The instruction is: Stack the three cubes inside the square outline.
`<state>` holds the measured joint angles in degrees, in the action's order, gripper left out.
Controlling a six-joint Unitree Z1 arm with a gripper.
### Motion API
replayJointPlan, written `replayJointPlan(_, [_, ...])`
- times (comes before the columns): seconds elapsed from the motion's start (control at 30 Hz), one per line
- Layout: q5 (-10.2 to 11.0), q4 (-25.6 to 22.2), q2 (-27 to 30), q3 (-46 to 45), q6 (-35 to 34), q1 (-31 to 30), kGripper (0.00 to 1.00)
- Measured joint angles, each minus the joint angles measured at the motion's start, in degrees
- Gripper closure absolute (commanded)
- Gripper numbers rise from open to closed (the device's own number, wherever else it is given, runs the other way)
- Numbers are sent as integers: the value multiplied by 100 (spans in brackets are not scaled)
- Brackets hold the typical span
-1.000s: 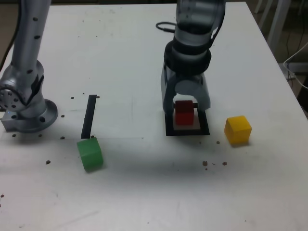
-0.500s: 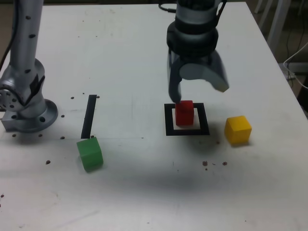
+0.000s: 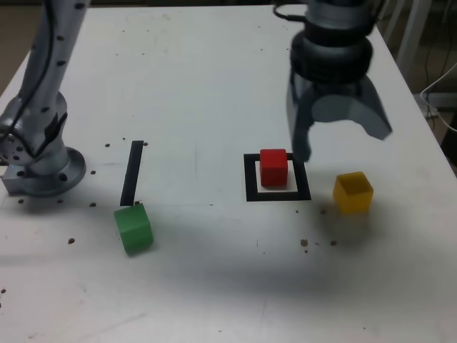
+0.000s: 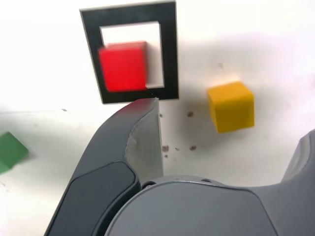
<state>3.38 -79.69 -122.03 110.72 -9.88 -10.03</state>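
red cube (image 3: 273, 167), yellow cube (image 3: 353, 192), green cube (image 3: 133, 228), black square outline (image 3: 278, 195).

1. The red cube (image 4: 123, 66) sits inside the square outline (image 4: 170, 51), overlapping its inner border on one side.
2. The yellow cube (image 4: 230, 106) rests on the white counter (image 4: 256, 44), outside the outline.
3. The green cube (image 4: 10, 152) is cut off at the frame edge.
4. The gripper (image 4: 231, 128) hangs spread wide, holding nothing.

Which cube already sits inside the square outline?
The red cube. It stands within the square outline, while the yellow cube and the green cube rest outside it on the table.
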Motion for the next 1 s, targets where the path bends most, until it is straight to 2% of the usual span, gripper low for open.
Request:
replayJointPlan(0.33, [-125, -190, -557, 790, -264, 0, 3])
replayJointPlan(0.6, [-68, -218, -909, 849, -439, -22, 5])
replayJointPlan(0.73, [-46, -218, -1117, 875, -532, -47, 10])
replayJointPlan(1.0, [-212, -219, -1453, 1067, -629, -52, 18])
